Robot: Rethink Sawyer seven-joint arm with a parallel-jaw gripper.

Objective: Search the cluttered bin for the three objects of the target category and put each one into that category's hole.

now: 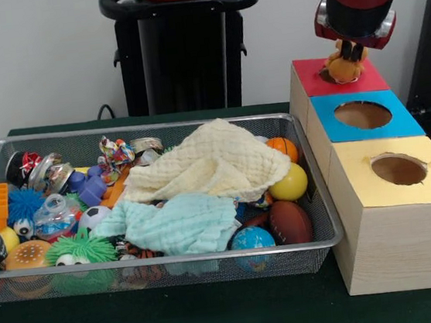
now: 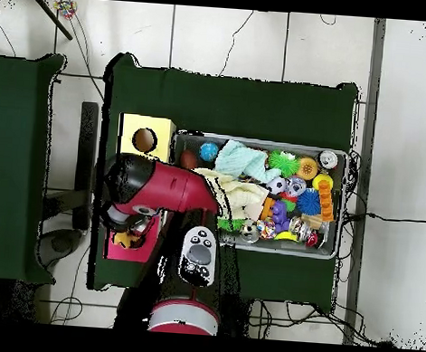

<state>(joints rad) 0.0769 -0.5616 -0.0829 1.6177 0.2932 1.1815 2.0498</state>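
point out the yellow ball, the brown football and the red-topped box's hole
yellow ball (image 1: 289,183), front view, middle of its visible face
brown football (image 1: 290,221), front view, centre of its upper side
red-topped box's hole (image 1: 326,76), front view, visible left edge beside the orange toy (image 1: 343,68) sitting in it

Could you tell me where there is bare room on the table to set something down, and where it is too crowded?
Free: the green table strip in front of the bin, and the corner below the yellow-topped box. Crowded: inside the bin, packed with toys and two cloths. The gripper holds an orange toy over the red-topped box.
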